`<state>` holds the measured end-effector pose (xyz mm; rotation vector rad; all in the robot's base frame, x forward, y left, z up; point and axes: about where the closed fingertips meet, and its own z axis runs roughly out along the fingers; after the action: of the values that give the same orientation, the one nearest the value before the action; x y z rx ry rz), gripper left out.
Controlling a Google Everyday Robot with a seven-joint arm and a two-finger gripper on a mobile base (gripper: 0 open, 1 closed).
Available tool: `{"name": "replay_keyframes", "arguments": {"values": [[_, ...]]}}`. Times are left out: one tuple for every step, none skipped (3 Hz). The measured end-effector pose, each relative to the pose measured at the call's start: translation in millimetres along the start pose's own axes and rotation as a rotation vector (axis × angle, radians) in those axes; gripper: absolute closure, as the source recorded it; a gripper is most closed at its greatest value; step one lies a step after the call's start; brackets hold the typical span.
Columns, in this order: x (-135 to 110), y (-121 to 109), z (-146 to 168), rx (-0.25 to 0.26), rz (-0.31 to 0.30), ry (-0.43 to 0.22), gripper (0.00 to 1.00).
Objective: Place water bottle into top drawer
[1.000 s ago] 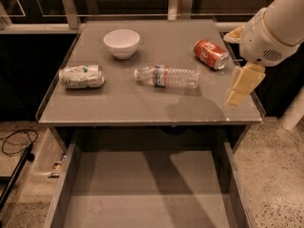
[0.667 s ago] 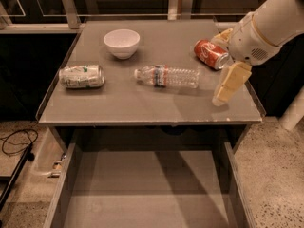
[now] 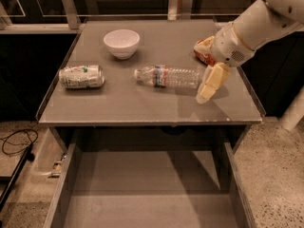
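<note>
The water bottle (image 3: 167, 76) lies on its side in the middle of the grey tabletop (image 3: 118, 106), white cap pointing left. My gripper (image 3: 207, 90) hangs from the arm at the right, just right of the bottle's base and close above the table, holding nothing. The top drawer (image 3: 147, 194) is pulled out below the table's front edge, its flat grey bottom bare. The red soda can (image 3: 203, 50) is partly hidden behind my wrist.
A white bowl (image 3: 121, 42) stands at the back left. A crushed silver-green can (image 3: 81, 76) lies at the left. The tabletop has a low raised rim. A black cable (image 3: 14, 144) lies on the floor at the left.
My gripper has moved left and toward the bottle's base, now covering more of the red can. The bottle, cans and bowl have not moved.
</note>
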<state>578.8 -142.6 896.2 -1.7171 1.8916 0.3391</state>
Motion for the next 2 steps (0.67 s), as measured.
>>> {"name": "replay_keyframes", "arguments": {"values": [[2, -9, 18, -0.017, 0.017, -0.02, 0.0], [6, -23, 33, -0.015, 0.037, -0.013, 0.0]]}}
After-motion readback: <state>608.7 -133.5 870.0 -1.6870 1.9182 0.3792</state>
